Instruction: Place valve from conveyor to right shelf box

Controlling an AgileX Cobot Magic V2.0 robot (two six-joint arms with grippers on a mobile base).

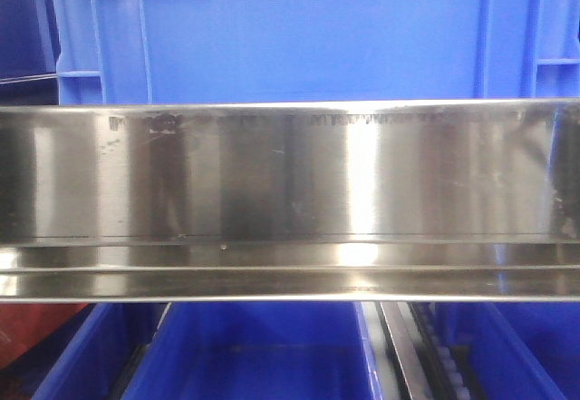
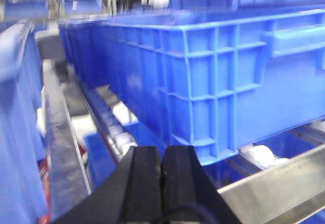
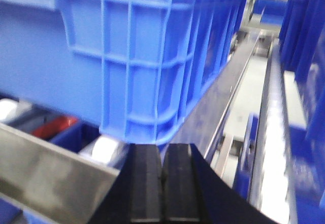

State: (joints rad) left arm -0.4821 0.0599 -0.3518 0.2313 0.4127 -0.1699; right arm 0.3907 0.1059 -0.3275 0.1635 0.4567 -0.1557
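Brushed-steel right shelf (image 1: 290, 182) rail across front view, blue box (image 1: 272, 28) above. Left gripper (image 2: 161, 176): pads pressed together, empty. Right gripper (image 3: 162, 183): same (nothing pinched). Valve, conveyor: unseen.

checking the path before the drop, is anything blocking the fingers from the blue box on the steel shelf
No valve shows in any view, and both grippers, left and right, are shut and empty. The shelf's steel front rail crosses low in front of the blue box; its open top shows at a low angle.
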